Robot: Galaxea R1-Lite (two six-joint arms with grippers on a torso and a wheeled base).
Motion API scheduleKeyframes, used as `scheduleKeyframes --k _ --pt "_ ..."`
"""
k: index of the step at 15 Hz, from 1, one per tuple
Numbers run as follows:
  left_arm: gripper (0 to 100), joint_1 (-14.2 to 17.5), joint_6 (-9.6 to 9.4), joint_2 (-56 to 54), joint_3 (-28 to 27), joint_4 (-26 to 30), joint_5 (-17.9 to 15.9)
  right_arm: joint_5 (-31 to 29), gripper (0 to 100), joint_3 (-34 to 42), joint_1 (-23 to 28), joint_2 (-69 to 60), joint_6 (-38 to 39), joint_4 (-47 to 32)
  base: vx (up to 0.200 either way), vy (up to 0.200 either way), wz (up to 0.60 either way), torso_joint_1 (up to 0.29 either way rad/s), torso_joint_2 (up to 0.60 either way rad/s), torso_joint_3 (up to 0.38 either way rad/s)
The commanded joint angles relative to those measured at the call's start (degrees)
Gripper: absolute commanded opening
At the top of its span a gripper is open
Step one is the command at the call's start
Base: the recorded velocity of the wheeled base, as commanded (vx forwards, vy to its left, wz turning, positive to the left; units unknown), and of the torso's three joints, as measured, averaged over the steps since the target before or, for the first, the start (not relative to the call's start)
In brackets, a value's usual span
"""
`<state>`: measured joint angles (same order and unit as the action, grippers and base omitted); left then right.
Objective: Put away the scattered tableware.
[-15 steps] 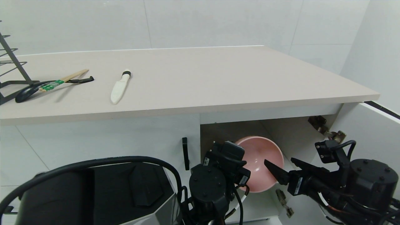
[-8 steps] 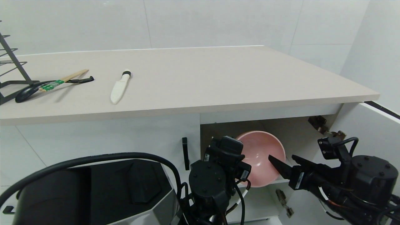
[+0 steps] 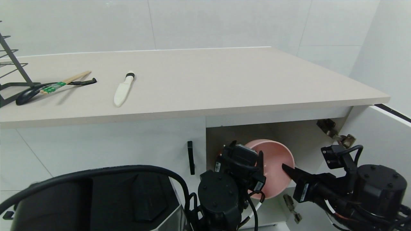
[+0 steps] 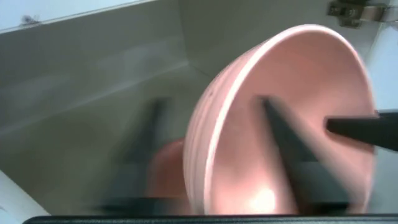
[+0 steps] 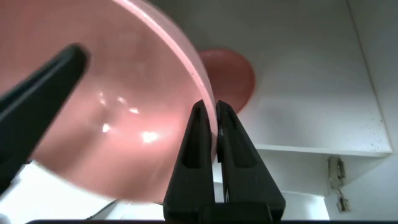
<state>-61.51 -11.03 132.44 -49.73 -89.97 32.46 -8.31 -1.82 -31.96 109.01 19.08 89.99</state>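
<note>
A pink bowl (image 3: 276,157) hangs tilted on its side inside the open lower cabinet (image 3: 298,134). My right gripper (image 3: 285,167) is shut on the bowl's rim; in the right wrist view its fingers (image 5: 200,134) pinch the edge of the bowl (image 5: 118,112). My left gripper (image 3: 247,152) is open at the bowl's other side. In the left wrist view its blurred fingers (image 4: 289,149) stand wide apart, one inside the bowl (image 4: 311,74) and one outside, neither pressing the wall. On the countertop (image 3: 208,77) lie a white knife (image 3: 123,89), a black spoon (image 3: 32,91) and chopsticks (image 3: 65,81).
The cabinet door (image 3: 382,131) stands open at the right, hinges (image 3: 327,126) showing. A black handle (image 3: 190,157) sits on the closed left door. A black wire rack (image 3: 11,64) is at the counter's far left. A shelf edge (image 5: 311,149) runs below the bowl.
The bowl rose a little, then came down and tilted further onto its side. My left gripper shifted right and its fingers now straddle the rim. My right gripper closed on the bowl's rim.
</note>
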Motion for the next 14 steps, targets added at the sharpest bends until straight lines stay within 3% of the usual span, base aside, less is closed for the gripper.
scheduleKeyframes --k 1,5,6,7,9,10,11,12,14 --pt "100 -0.4 -0.13 -1.4 1.0 0.0 0.1 0.0 0 0.0 0.9 1.3 0.0 0.0 0.000 0.000 0.00 0.000 0.00 0.000" --pt "100 -3.1 0.31 -8.4 8.0 0.0 -0.1 0.0 0 -0.2 2.8 3.9 0.0 0.0 0.000 0.000 0.00 0.000 0.00 0.000" --pt "100 -3.2 0.31 -11.9 12.3 0.0 -1.6 -0.1 0 -0.3 3.9 6.0 0.1 0.0 0.000 0.000 0.00 0.000 0.00 0.000" --pt "100 -3.1 0.31 -14.1 15.8 0.0 -4.2 -0.1 0 -0.4 4.8 7.4 0.1 0.0 0.000 0.000 0.00 0.000 0.00 0.000" --pt "100 -1.0 -0.31 -20.6 25.8 0.0 -13.7 -0.1 0 -1.1 6.3 9.6 0.1 0.0 0.000 0.000 0.00 0.000 0.00 0.000" --pt "100 0.8 -1.01 -22.5 28.7 0.0 -17.1 -0.1 0 -1.2 6.5 9.8 0.1 0.0 0.000 0.000 0.00 0.000 0.00 0.000" --pt "100 3.1 -3.03 -24.4 32.3 0.0 -21.3 -0.1 0 -1.0 6.4 9.6 -0.1 0.0 0.000 0.000 0.00 0.000 0.00 0.000" --pt "100 4.6 -4.52 -25.8 34.7 0.0 -24.6 -0.1 0 -0.8 6.3 9.3 -0.6 0.0 0.000 0.000 0.00 0.000 0.00 0.000" --pt "100 7.0 -5.23 -28.6 36.8 0.0 -30.4 -2.2 0 0.1 6.3 9.0 -0.7 0.0 0.000 0.000 0.00 0.000 0.00 0.000"
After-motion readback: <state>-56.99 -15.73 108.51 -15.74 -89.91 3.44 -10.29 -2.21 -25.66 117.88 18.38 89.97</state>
